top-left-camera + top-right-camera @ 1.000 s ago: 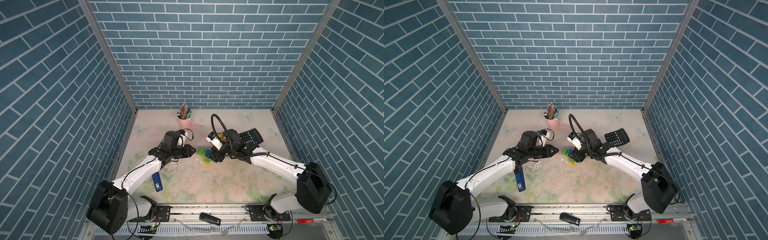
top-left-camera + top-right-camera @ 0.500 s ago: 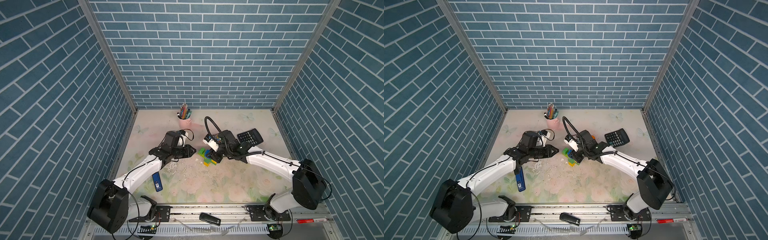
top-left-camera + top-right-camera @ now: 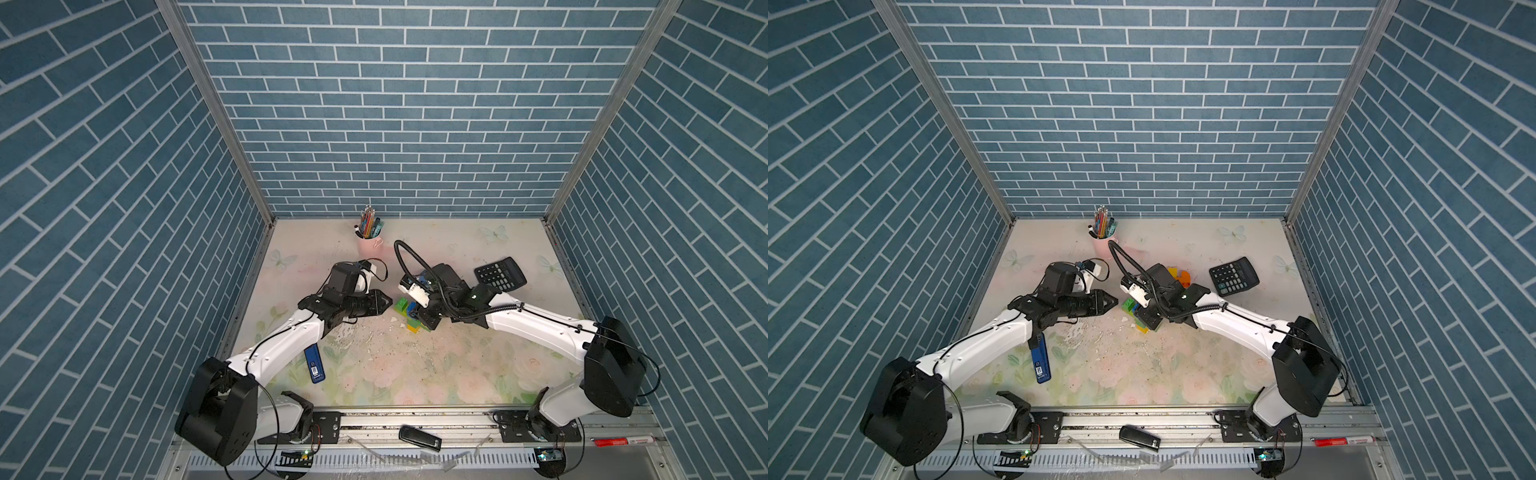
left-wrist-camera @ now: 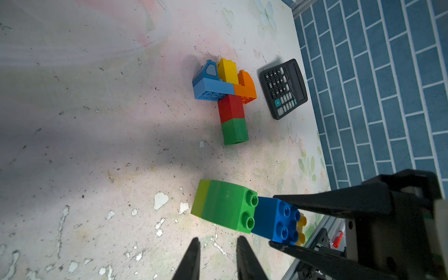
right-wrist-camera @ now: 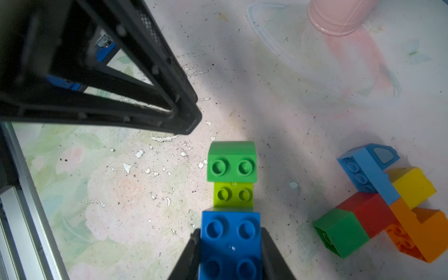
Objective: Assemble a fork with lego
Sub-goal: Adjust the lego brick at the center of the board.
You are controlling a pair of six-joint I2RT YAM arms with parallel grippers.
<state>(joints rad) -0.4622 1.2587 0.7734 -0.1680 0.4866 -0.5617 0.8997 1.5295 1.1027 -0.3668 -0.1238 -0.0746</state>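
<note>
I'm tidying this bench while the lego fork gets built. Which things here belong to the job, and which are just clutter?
Job:
- blue-lime-green brick stack, in the right gripper
- joined multicolour bricks

Clutter:
- calculator
- pink pencil cup
- blue stick
- black device
- red marker

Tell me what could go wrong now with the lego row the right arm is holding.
The right pincer grips only the blue brick; the lime brick and green brick stick out ahead and could snap off. The left pincer sits close to the green end, so a careless move might knock the row askew.
</note>
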